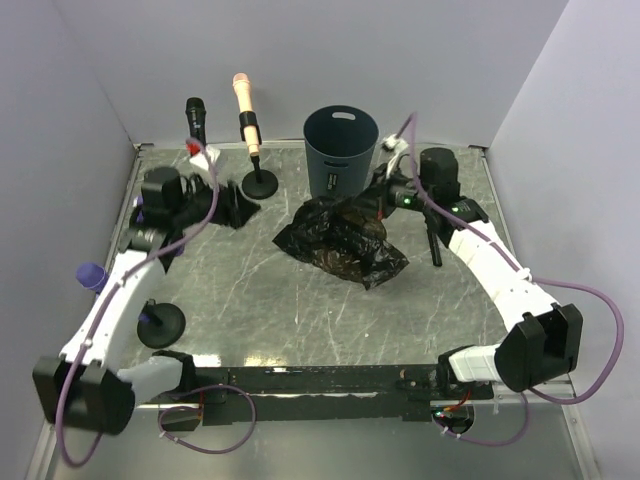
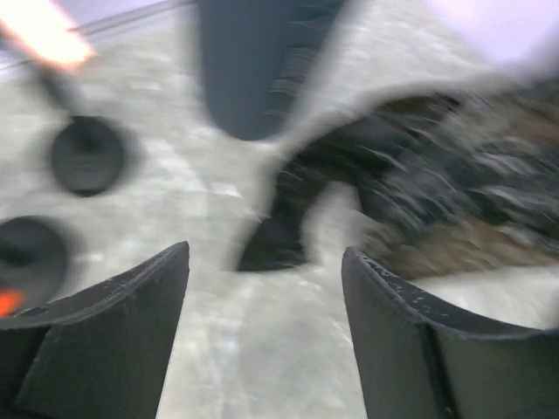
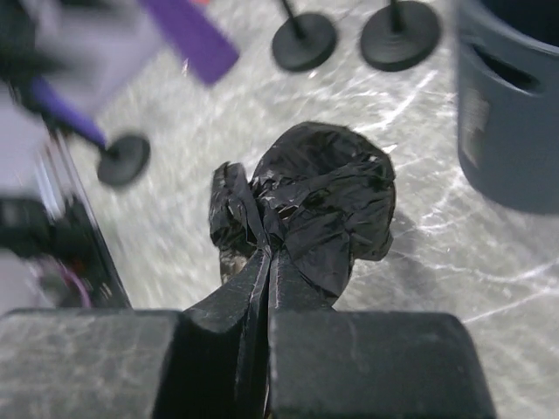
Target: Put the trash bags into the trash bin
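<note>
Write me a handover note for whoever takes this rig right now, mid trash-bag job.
Left gripper: open and empty, over the table, pointing toward the bags.
Right gripper: shut on a bunched part of the black trash bags.
Trash bin: upright at the back of the table, just beyond the bags, which hang from the right gripper in front of it.
Done: grip taken. No bag shows in the bin.
Left: lift the bags over the rim, release, then check for leftovers.
</note>
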Motion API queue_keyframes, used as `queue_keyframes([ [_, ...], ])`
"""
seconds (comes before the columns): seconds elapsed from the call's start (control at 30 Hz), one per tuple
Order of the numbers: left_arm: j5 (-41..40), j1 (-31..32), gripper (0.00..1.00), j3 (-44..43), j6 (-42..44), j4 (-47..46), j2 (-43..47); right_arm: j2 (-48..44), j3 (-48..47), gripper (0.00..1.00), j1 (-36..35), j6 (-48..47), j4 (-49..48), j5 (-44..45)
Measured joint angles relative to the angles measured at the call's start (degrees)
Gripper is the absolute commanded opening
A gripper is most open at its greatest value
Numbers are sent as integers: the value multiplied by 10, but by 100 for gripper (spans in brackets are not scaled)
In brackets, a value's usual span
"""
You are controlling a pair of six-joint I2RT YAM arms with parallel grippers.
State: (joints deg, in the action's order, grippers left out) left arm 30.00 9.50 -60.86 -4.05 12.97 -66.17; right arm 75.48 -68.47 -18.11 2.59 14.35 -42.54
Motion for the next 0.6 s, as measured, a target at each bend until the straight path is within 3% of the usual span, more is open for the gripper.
queue_keyframes([
  [0.1, 73, 17, 75, 73, -47, -36, 40, 6, 12, 0, 27, 76, -42, 2],
  [0.27, 81, 78, 80, 169, -131, -107, 3, 28, 10, 0, 26, 140, -76, 15],
  [0.6, 60, 162, 83, 195, -356, -304, -120, 80, -5, 0, 10, 180, -81, 29],
])
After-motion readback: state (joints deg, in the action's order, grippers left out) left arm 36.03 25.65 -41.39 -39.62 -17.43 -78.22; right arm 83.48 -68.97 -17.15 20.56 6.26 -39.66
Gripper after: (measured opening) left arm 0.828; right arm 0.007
